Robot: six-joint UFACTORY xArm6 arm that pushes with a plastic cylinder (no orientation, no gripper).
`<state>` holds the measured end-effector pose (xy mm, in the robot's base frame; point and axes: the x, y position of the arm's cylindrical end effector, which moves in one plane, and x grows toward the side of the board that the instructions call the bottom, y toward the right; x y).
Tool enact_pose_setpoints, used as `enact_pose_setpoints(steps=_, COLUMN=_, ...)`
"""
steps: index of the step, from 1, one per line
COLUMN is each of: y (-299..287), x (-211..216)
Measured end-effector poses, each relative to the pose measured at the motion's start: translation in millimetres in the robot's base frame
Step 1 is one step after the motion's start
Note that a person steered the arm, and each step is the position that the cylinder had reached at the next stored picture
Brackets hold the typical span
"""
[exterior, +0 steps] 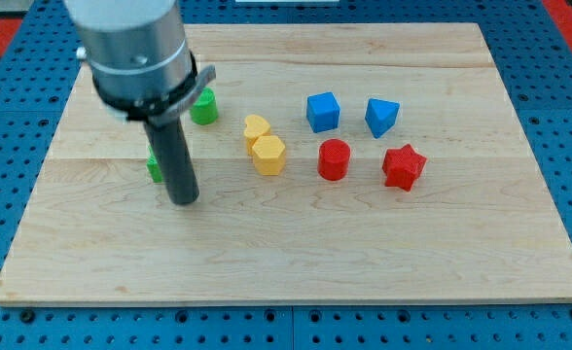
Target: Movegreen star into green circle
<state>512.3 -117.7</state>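
Observation:
My tip point(184, 199) rests on the board at the view's left. The green star point(154, 167) is mostly hidden behind the rod; only a sliver shows at the rod's left, just up and left of the tip. The green circle point(204, 107) stands above it toward the view's top, partly covered by the arm's body. The two green blocks are apart.
A yellow heart point(256, 128) and a yellow hexagon point(268, 155) touch near the middle. A blue cube point(322, 111) and a blue triangular block point(381, 117) lie to the right. A red cylinder point(333, 159) and a red star point(403, 166) lie below them.

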Motion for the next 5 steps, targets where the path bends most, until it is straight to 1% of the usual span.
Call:
enact_pose_setpoints(steps=1, y=-38.2, x=-27.1)
enact_pose_setpoints(steps=2, y=-40.3, x=-43.3)
enact_pose_setpoints(steps=4, y=24.8, x=-93.6)
enact_pose_setpoints(steps=5, y=21.2, x=-112.2)
